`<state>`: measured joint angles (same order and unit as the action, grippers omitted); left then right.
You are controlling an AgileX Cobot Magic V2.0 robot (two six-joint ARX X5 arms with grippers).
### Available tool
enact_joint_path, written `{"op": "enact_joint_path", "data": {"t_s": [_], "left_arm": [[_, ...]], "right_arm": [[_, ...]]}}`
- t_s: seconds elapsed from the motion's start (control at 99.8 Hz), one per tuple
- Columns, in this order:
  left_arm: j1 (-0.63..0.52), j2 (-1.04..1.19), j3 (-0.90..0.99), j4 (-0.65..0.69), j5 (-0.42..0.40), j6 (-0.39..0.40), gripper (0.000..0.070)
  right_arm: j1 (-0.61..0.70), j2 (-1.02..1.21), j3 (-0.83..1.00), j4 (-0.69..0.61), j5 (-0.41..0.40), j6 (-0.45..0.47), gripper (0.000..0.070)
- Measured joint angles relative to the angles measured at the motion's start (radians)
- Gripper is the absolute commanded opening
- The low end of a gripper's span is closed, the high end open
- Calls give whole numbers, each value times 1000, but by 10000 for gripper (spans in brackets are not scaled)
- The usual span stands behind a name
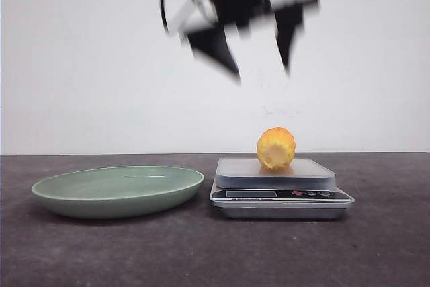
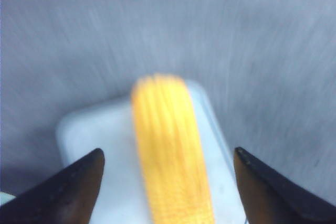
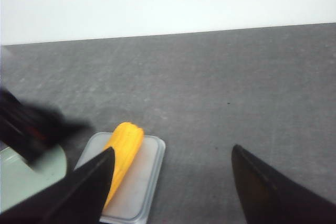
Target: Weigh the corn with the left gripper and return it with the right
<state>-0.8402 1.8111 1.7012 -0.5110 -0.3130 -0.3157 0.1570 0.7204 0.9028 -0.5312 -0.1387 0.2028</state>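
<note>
The corn [image 1: 275, 148], a stubby yellow-orange cob, lies on the platform of a silver kitchen scale [image 1: 282, 196]. My left gripper [image 1: 261, 70] hangs blurred high above the scale, open and empty. In the left wrist view the corn [image 2: 170, 156] lies below, between the spread fingers of the left gripper [image 2: 168, 153], on the white scale top [image 2: 100, 129]. My right gripper [image 3: 172, 149] is open and empty, off to the right of the scale [image 3: 142, 182]. The corn [image 3: 125, 145] is partly hidden behind one right finger. The right gripper does not show in the front view.
A pale green oval plate [image 1: 117, 189] sits left of the scale, and its edge [image 3: 21, 177] also shows in the right wrist view. The blurred left arm [image 3: 31, 127] hangs over that side. Dark grey tabletop [image 1: 376, 247] extends right of the scale; a white wall stands behind.
</note>
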Motion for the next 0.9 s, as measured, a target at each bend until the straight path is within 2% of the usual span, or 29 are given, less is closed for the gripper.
{"op": "enact_joint_path", "data": {"t_s": [0.09,0.19,0.291,0.451,0.601,0.792,0.902], "left_arm": [[0,-149,13,-34,-94,82,474],[0,-303,17,-108,-163,150,474],[0,-427,17,-206,-206,177,474],[0,-607,17,-388,-249,185,463],[-6,-761,12,-570,-320,153,464],[-31,-924,-47,-753,-389,48,464],[-35,-1024,-99,-816,-396,-23,464]], "right_arm": [[0,0,0,5,-41,-9,443],[6,5,0,25,-69,-13,444],[35,37,0,59,-87,-11,473],[128,151,0,134,-93,13,482],[232,291,0,220,-38,35,483],[332,478,19,313,22,50,506],[362,581,45,326,64,58,524]]}}
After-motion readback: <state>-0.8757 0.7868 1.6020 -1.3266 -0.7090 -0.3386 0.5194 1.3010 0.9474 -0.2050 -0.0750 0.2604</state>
